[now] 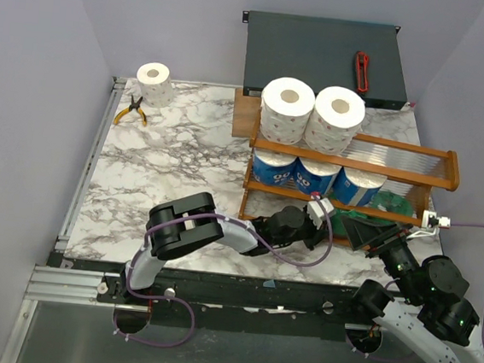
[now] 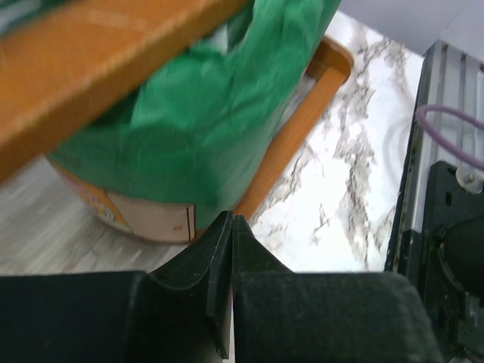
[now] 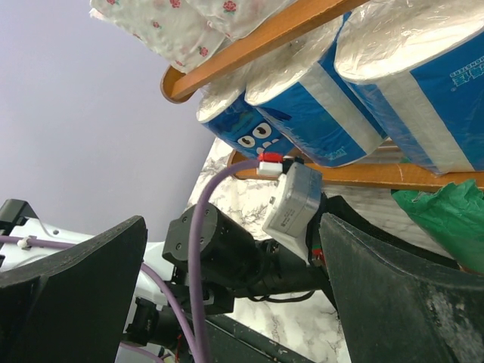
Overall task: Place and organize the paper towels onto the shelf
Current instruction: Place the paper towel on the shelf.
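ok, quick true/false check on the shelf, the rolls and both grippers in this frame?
1. Two white rolls sit on the shelf's top tier. True.
2. The left gripper is open. False: its fingers are pressed together, holding nothing.
3. A lone white roll stands on the table near the pliers. True.
4. The blue-wrapped rolls fill the bottom tier. False: they are on the middle tier; a green-wrapped roll is on the bottom.
5. The right gripper holds a roll. False: it is open and empty.
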Action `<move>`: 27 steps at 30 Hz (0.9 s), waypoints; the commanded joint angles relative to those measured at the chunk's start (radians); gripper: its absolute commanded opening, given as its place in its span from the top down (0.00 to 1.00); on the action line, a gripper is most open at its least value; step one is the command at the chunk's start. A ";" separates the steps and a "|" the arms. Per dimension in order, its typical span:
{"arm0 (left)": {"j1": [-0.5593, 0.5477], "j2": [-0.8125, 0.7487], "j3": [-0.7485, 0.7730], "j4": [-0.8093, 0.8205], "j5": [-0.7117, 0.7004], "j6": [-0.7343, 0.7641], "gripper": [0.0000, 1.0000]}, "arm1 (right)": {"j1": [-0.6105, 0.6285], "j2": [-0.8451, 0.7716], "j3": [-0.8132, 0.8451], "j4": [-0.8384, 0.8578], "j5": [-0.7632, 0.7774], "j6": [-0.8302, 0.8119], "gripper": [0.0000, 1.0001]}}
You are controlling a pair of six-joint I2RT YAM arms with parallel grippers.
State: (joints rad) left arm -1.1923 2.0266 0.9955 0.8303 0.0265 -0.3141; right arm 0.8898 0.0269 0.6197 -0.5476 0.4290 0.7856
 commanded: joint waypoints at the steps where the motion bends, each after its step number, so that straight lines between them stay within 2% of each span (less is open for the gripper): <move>1: 0.001 0.020 0.074 0.012 -0.019 0.012 0.95 | 0.002 -0.012 -0.005 0.003 -0.007 0.000 0.00; 16: 0.002 0.077 0.190 -0.086 0.005 0.036 0.94 | 0.002 -0.013 -0.008 0.006 -0.013 -0.002 0.00; 22: 0.001 0.015 0.097 -0.016 0.008 0.031 0.93 | 0.002 -0.013 -0.007 0.006 -0.010 -0.002 0.00; 27: -0.013 -0.117 -0.038 -0.007 -0.049 0.062 0.92 | 0.003 -0.012 -0.007 0.006 -0.010 -0.005 0.00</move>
State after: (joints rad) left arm -1.1934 2.0464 1.0554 0.7815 0.0265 -0.2874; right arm 0.8898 0.0269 0.6197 -0.5476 0.4290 0.7856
